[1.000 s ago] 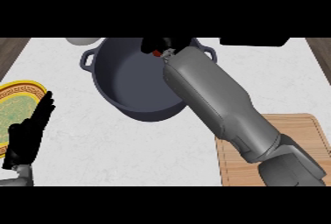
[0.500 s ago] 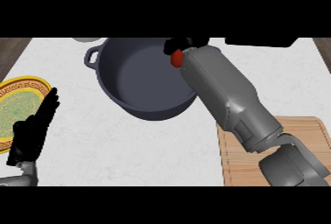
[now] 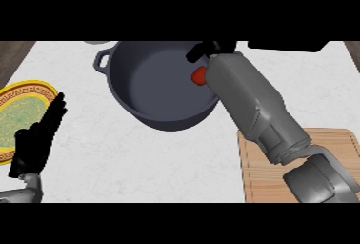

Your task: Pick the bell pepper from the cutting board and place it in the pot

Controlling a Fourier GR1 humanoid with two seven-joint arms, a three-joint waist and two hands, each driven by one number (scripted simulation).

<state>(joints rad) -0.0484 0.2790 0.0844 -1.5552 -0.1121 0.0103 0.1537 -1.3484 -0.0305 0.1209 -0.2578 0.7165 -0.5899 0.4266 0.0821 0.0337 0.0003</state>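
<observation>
The bell pepper (image 3: 200, 76) seems to lie inside the pot (image 3: 151, 81), beside the right wrist; the right hand (image 3: 209, 48), over the far rim, I cannot tell if open; the left hand (image 3: 36, 142) rests open, lower left.

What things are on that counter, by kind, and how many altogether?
pot: 1
pepper: 1
plate: 1
cutting board: 1
Total: 4; a dark shape at the top edge is too cut off to name.
</observation>
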